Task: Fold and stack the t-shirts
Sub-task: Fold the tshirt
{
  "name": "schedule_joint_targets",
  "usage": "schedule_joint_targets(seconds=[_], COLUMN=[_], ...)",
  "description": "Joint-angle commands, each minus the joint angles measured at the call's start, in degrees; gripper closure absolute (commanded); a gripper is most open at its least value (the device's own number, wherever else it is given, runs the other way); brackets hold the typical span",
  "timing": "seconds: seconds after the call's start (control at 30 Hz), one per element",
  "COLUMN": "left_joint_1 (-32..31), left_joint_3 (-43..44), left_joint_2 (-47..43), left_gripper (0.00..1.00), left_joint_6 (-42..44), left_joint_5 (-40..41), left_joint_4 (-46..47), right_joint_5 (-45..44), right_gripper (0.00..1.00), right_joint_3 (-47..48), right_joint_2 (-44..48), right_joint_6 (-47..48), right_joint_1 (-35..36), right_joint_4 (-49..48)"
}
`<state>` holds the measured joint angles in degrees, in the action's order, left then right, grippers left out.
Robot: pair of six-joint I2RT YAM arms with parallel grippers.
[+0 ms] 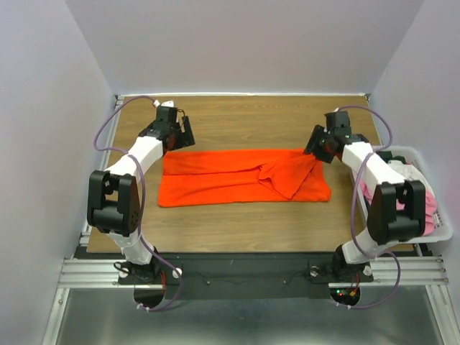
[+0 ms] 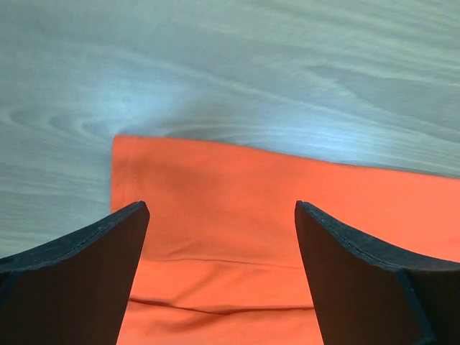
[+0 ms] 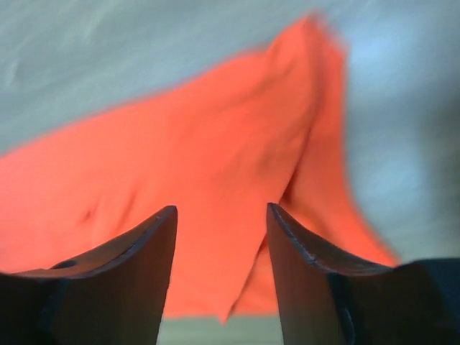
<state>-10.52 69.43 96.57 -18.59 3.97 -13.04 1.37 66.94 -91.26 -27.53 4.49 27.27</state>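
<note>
The wooden surface (image 1: 244, 115) filled the middle of my overhead view. Across its middle lay the orange t-shirt (image 1: 215, 180), folded into a long band running left to right. Its left end was flat and square, while the right half carried a rumpled flap lying over it.

The left arm (image 1: 144, 154) reached out to the band's far left corner, and the right arm (image 1: 363, 162) reached to its far right corner, where the cloth rose a little toward the wrist. At the right edge of the surface, beside the right arm, stood a white bin (image 1: 440, 233) with pink cloth (image 1: 433, 205) bundled in it.

In the left wrist view, the left fingers (image 2: 72, 280) stood spread wide with nothing between them. The shirt's corner lay flat on the wood below the gap. In the right wrist view, the right fingers (image 3: 115, 280) stood roughly half apart. That picture was blurred, but I saw orange cloth only beyond the gap and none pinched in it.
</note>
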Motion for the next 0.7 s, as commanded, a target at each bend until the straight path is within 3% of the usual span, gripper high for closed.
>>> schedule_joint_targets(seconds=[0.0,0.17,0.4,0.53,0.67], left_joint_1=[-4.94,-6.79,-6.88,-6.70,-4.43], left_joint_3=[3.34,5.89,6.51,5.63,1.43], left_joint_2=[0.96,8.35,13.55,15.48,14.88], left_gripper=[0.07,0.12,0.15,0.15,0.17], left_joint_6=[7.07,6.72,3.39,-0.21,-4.78], left_joint_5=[7.10,6.06,7.19,7.46,2.82], left_joint_4=[-3.57,-4.54,-6.12,-9.19,-10.96], right_joint_5=[-0.93,-3.30,-2.51,-5.58,-9.18], right_gripper=[0.39,0.39,0.40,0.40,0.40], right_joint_3=[-8.74,-14.64,-12.01,-7.01,6.40], right_joint_2=[4.84,8.03,-0.48,-7.34,-19.87], right_joint_6=[-7.35,-10.53,-8.07,-5.44,0.79], right_joint_1=[4.91,6.23,6.41,6.41,6.06], right_joint_4=[2.53,1.83,-0.81,-1.60,-1.69])
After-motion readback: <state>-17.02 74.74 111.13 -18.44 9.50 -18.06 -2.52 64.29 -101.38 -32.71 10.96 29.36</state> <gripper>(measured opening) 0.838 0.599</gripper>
